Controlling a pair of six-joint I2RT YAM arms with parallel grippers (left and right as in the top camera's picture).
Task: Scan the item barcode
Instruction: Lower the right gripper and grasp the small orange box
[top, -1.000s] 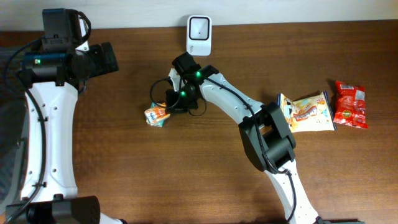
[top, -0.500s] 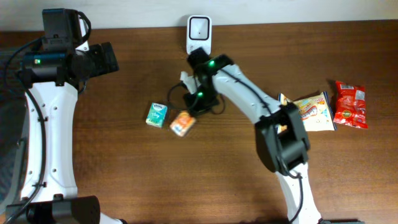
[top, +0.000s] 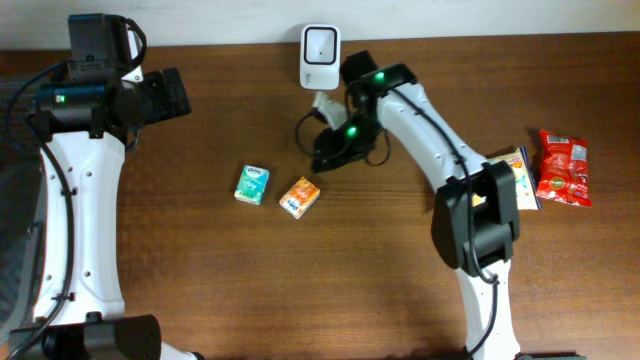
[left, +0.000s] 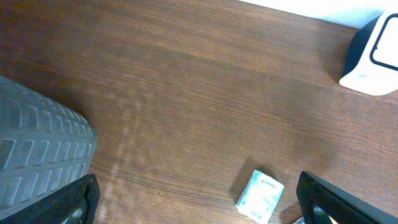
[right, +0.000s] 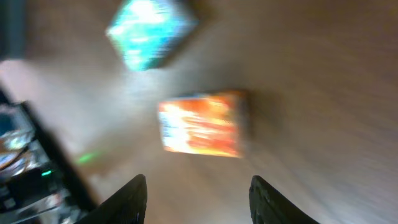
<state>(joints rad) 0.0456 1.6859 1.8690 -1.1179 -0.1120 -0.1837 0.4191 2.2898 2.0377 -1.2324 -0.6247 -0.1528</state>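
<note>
While the orange box (top: 299, 197) lay on the table (top: 200, 280) just beside a teal box (top: 252, 185), the right gripper (top: 330, 157) hung near it, jaws apart and empty, between it and the scanner (top: 320, 55). Its arm (top: 430, 130) hid part of a yellow bag (top: 527, 180) beside a red bag (top: 563, 167). Only the left wrist view showed the left gripper (left: 199, 205) wide open, empty.

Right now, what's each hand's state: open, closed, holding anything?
Left hand: open, holding nothing.
Right hand: open, holding nothing; the orange box lies loose ahead of it.
</note>
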